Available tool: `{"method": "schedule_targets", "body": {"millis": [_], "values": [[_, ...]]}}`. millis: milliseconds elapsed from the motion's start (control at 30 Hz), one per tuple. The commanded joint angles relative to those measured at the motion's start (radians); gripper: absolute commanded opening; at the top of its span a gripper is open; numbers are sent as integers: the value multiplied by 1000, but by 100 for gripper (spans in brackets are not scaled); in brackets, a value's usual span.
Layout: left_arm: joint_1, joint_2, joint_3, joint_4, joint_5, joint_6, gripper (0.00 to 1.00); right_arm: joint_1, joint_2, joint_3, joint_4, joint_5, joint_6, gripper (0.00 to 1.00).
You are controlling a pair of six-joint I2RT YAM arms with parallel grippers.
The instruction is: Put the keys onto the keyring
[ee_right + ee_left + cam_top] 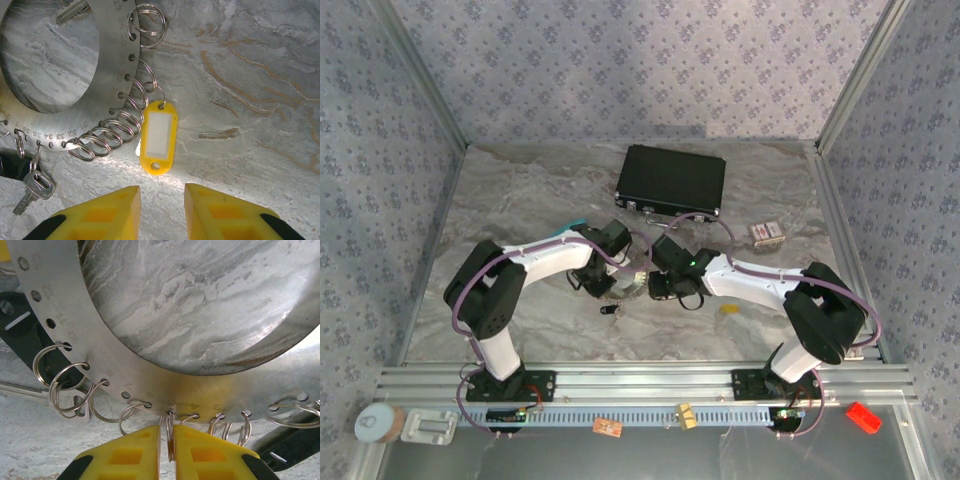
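Observation:
The keyring (150, 370) is a flat grey metal disc with a big centre hole and numbered rim holes that carry small split rings. My left gripper (167, 445) is closing on one split ring (171, 432) that hangs from the rim. In the right wrist view the keyring (112, 65) lies on the marble. A yellow tag (159, 137) and a silver key (33, 189) hang from its rings. My right gripper (162, 200) is open just below the tag, touching nothing. From above, the keyring (632, 283) sits between both grippers, and a dark key (610, 310) lies loose near it.
A black rectangular case (672, 182) lies at the back of the marble table (520, 190). A small box (767, 233) sits to its right, a teal stick (570, 228) by the left arm, and a small yellow piece (728, 308) near the right arm. Walls enclose three sides.

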Motion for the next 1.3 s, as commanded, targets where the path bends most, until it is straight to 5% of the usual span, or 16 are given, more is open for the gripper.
{"method": "schedule_targets", "body": {"millis": [0, 300, 467, 867, 1067, 1267], "values": [[10, 43, 0, -15, 10, 3, 14, 12, -36, 10, 16, 17, 1, 30], [11, -15, -6, -8, -18, 34, 0, 10, -65, 7, 14, 40, 0, 29], [7, -163, -56, 70, -36, 88, 0, -13, -234, -79, 121, 81, -4, 29], [10, -480, -185, 392, 191, 203, 0, -245, -535, -217, 266, -82, -223, 27], [11, -624, -300, 570, 337, 335, 0, -267, -733, -316, 414, -97, -458, 36], [17, -756, -471, 830, 504, 465, 0, -250, -748, -343, 525, -275, -897, 49]]}}
